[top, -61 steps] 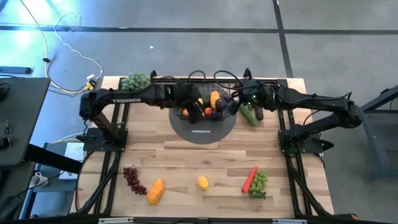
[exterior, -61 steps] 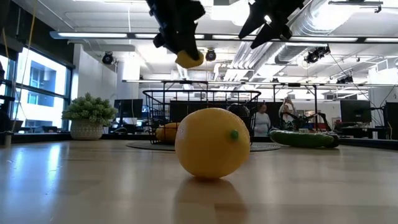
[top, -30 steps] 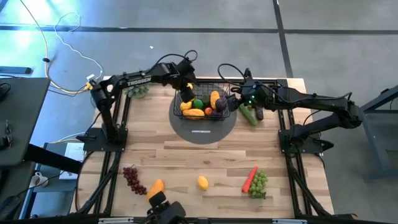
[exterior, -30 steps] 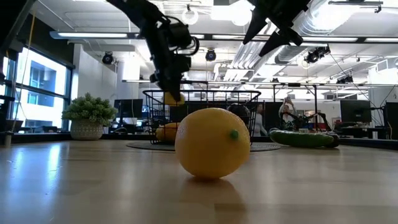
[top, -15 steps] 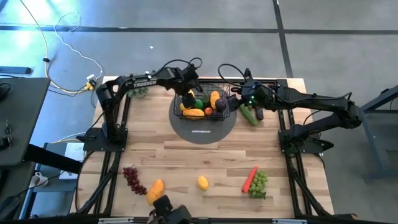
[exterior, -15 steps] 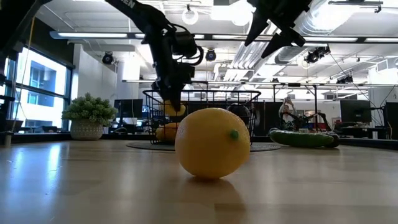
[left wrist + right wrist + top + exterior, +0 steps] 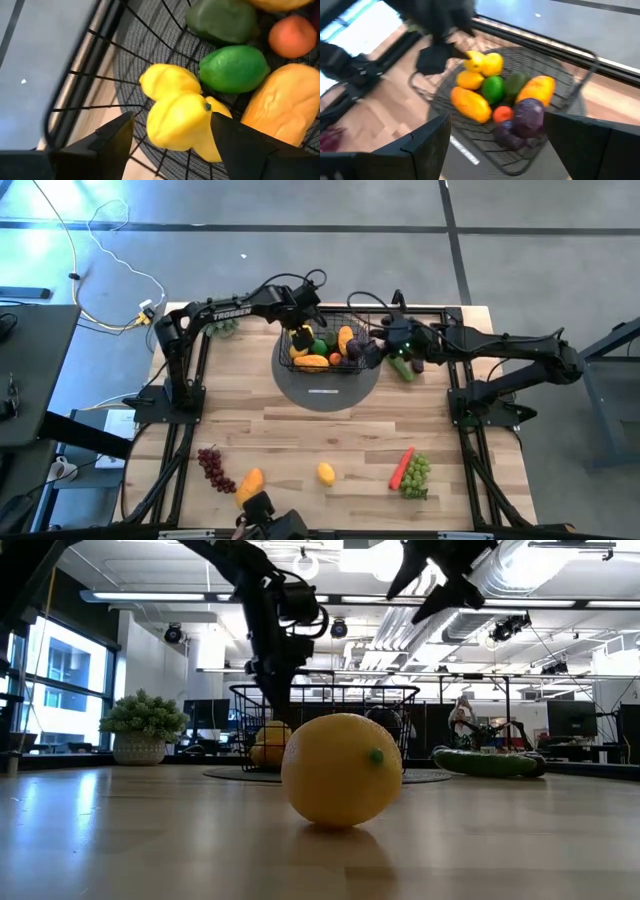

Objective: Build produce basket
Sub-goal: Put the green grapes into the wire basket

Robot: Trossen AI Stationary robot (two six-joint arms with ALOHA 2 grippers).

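Left gripper (image 7: 170, 135): fingers spread, over yellow toy lemon (image 7: 177, 120) inside black wire-mesh basket (image 7: 330, 345).
Right gripper (image 7: 495, 135): fingers spread, empty, beside basket.

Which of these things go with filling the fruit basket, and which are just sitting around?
Part of the job:
basket
lemon on the table
carrot
green grapes
purple grapes
mango
cucumber

Just lying about:
grey disc under the basket
pale green bushy cluster
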